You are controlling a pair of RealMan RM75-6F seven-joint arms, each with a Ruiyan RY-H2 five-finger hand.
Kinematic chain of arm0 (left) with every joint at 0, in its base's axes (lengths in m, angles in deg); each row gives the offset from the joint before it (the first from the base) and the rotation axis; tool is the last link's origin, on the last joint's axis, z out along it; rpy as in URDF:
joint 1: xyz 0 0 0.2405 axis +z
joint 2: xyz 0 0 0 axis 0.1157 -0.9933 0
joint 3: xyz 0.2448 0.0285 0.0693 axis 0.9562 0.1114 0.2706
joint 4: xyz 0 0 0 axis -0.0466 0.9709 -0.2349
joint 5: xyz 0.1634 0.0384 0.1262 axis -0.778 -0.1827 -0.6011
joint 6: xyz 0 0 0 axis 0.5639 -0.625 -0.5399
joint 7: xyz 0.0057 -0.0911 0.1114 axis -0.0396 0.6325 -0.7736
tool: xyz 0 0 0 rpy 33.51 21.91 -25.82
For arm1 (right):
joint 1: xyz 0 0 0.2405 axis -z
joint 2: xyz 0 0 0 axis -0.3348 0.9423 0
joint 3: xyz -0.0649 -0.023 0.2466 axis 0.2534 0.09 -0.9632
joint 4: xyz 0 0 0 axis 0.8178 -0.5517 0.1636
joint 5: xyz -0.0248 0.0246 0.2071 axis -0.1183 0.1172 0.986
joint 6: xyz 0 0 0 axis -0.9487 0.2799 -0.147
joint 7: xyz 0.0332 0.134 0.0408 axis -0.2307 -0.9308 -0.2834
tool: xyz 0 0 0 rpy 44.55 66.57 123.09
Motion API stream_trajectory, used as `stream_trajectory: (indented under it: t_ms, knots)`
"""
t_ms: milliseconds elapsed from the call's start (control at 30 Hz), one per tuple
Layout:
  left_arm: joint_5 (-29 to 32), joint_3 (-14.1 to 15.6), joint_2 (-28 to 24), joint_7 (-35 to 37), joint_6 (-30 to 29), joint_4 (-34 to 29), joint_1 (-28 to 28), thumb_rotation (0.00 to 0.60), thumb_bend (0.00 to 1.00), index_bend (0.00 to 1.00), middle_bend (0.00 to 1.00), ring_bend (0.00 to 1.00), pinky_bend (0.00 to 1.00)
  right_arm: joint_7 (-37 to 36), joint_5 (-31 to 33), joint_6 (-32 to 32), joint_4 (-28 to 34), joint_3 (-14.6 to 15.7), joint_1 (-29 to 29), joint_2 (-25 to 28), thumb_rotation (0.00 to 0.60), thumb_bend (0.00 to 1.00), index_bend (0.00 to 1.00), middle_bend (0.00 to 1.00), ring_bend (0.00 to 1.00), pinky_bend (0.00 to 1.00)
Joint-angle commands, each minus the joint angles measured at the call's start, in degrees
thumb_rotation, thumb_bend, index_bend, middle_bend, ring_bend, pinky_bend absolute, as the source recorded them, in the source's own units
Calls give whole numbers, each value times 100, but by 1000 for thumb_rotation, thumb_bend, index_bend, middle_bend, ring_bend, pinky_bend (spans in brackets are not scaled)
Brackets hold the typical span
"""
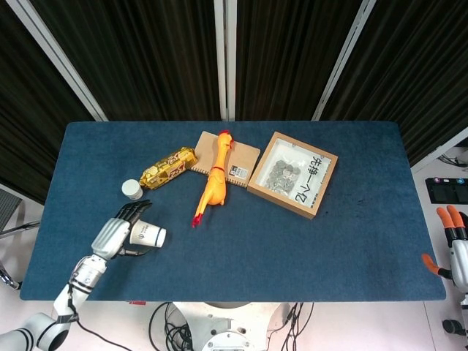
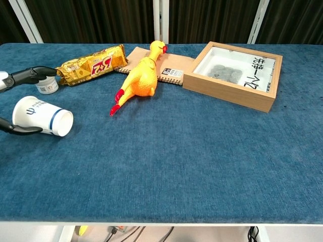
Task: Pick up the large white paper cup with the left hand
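Premises resemble a robotics lab. Blue-covered tabletop (image 1: 351, 219) stands before black curtains (image 1: 146, 51) on metal frames. Cables (image 1: 164, 318) hang beneath it.

On the counter (image 1: 292, 241), the paper cup (image 1: 148, 234) is lying at lower left beside the left hand (image 1: 117, 232). A small jar (image 1: 132, 189) is sitting above it; snack bar (image 1: 169, 167), toy chicken (image 1: 214, 181) over notebook (image 1: 238, 159), and box (image 1: 292, 174) are lying rightward.

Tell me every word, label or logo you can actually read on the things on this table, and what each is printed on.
"B": white label on the spiral notebook; its smaller lines are too small.
Red letters on the gold snack wrapper: too stylised to read.
Black handwriting in the wooden box: not legible.
Blue emblem on the large white paper cup: a logo, no words.
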Motion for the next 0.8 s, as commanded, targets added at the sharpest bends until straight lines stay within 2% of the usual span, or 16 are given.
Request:
stream_trajectory:
  t_ms: [33,233,367,633,800]
  knots:
    - [-397,-2,-289,-1356,-356,-416,-41,600,175,62,33,0,5,7,2,-16,-3,1,-7,-3,600,176,0,0,0,0]
    - [-292,1,-706,-3663,177,-1753,-134,600,174,137,103,0,0,53,31,-112,1,14,-46,-40,600,176,0,0,0,0]
    - [-8,-113,-674,-4531,577,-2216,-247,600,175,201,159,0,0,-7,32,-172,-21,9,-77,-32,600,176,0,0,0,0]
    - [587,-310,-509,-5785,1098,-2617,-427,600,175,232,235,0,0,-168,1,-108,-69,-9,-53,23,600,176,0,0,0,0]
    - [928,-378,-468,-6146,1164,-2704,-424,600,174,256,271,0,0,-248,45,-152,-157,-3,-45,7,600,176,0,0,0,0]
